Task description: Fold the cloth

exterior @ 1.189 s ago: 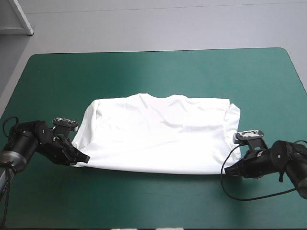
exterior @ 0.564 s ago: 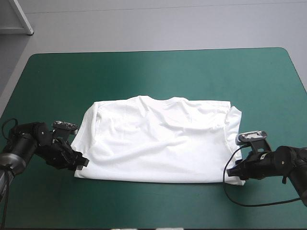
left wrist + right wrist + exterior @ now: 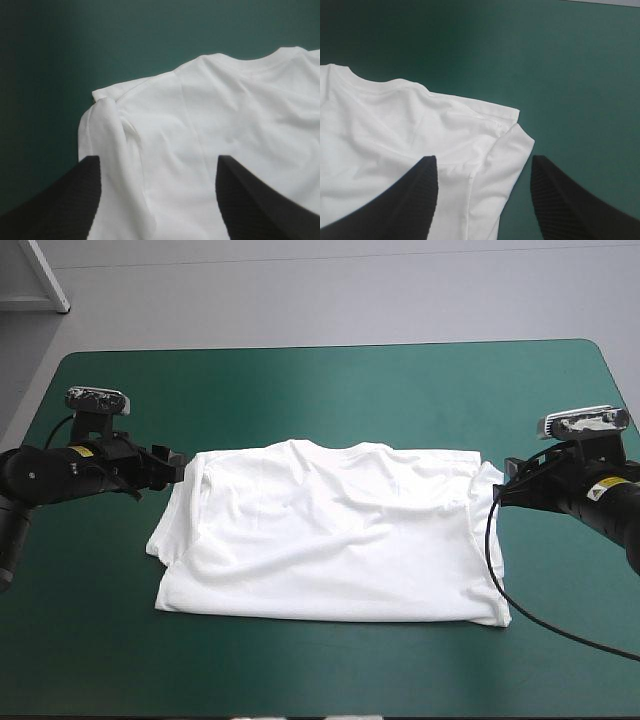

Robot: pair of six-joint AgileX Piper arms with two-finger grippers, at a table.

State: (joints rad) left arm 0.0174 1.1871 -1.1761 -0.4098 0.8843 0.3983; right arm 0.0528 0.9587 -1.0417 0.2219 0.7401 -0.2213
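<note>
In the high view the white T-shirt [image 3: 330,535] is lying spread flat in the middle of the frame on the teal-green table [image 3: 330,380], with its collar toward the top edge and its hem toward the bottom. The left hand [image 3: 172,465] is sitting just beside the shirt's upper-left corner and the right hand [image 3: 508,485] just beside its upper-right corner, each pointing inward at a shoulder. In the left wrist view the left hand [image 3: 157,160] is standing wide open and gripping nothing. Its black fingers [image 3: 70,200] are straddling the shoulder area, and the tucked-in sleeve [image 3: 107,130] is lying just ahead of one fingertip. In the right wrist view the right hand [image 3: 482,160] is likewise gaping wide and carrying nothing, with the other sleeve [image 3: 506,150] lying between and just ahead of its fingers. As a judgement, the arms are lining up to pinch the two shoulder corners for a fold toward the hem. The next move is calling for both hands to be lowering onto the cloth, closing on every layer at each corner, and then lifting together evenly so the shirt is not skewing.
</note>
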